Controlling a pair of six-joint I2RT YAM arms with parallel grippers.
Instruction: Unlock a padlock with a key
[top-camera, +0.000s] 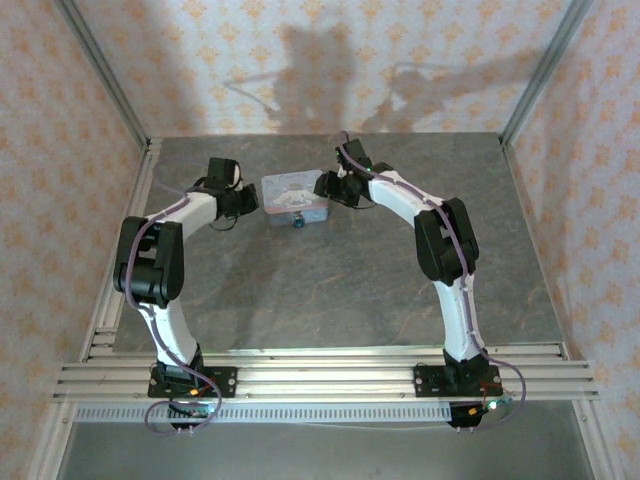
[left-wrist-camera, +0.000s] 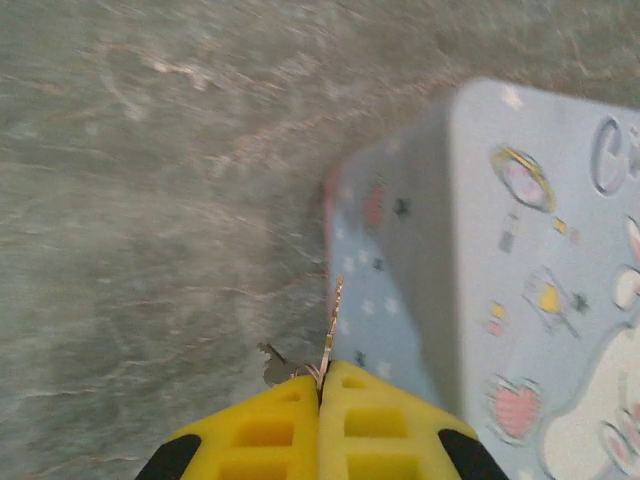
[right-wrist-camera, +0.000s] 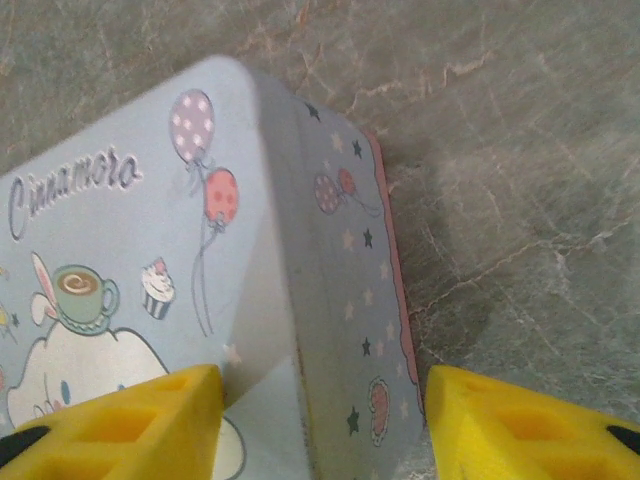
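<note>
**Condition of grippers.** The left gripper (left-wrist-camera: 320, 378) has its yellow fingers pressed fully together. They pinch the tiny, thin, silvery-tan metal key (left-wrist-camera: 333, 318) by its head, and the blade projects forward past the tips. A small dark metal piece (left-wrist-camera: 272, 366) hangs at the same fingertips; what it is cannot be told. The right gripper (right-wrist-camera: 320, 380) has its fingers standing well apart, astride one end of the light-blue rectangular tin with the cartoon lid (right-wrist-camera: 150, 250). One finger is over the lid and the other is outside the side wall. No firm hold on the tin is evident.

**Location of task items.** The key lies just beside the tin's left end wall, above the grey marbled table (left-wrist-camera: 130, 200). In the overhead view, the tiny dark blue padlock (top-camera: 297, 222) sits at the middle of the tin's near face, round the corner from the key.

**Hazards, as judged.**
- The key is held only at the fingertips, so a knock against the tin wall could pivot it or pull it free.
- If the right gripper is not bearing on the tin, pressure from the key could slide the tin.
- The padlock looks free to swing, so a slightly misaligned key could push it aside rather than enter.
- The keyhole's orientation cannot be made out, so the approach angle is uncertain.

**Count.** Two arms, two grippers, one tin, one padlock, one key and one unidentified dark piece.
</note>
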